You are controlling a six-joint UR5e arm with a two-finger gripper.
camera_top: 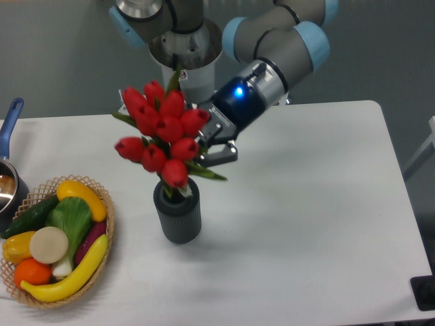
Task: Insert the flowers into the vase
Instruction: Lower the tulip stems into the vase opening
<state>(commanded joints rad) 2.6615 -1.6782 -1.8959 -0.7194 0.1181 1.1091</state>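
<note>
The gripper (pixel 207 142) comes in from the upper right, tilted down toward the left, with a blue light glowing on its dark body, and its fingers are clamped on the stems of the tulip bunch (pixel 160 132). The red buds fan out above and to the left of the fingers, with green leaves poking out at the top, the left side and the lower right. The bunch hangs over the ribbed dark grey vase (pixel 178 213), and its lowest bud sits right at the vase's mouth, hiding only the back part of the opening; whether the stems have entered the mouth cannot be told. The vase stands upright on the white table (pixel 306 224), left of the table's middle and closer to the front edge than the back. Near the front left corner sits a woven wicker basket (pixel 105 207) filled with toy vegetables (pixel 58 238), among them yellow, green, orange and purple pieces. At the left edge, just behind the basket, a pot with a blue handle (pixel 10 122) is partly cut off by the frame. The arm's grey base column (pixel 187 58) rises beyond the table's back edge.
</note>
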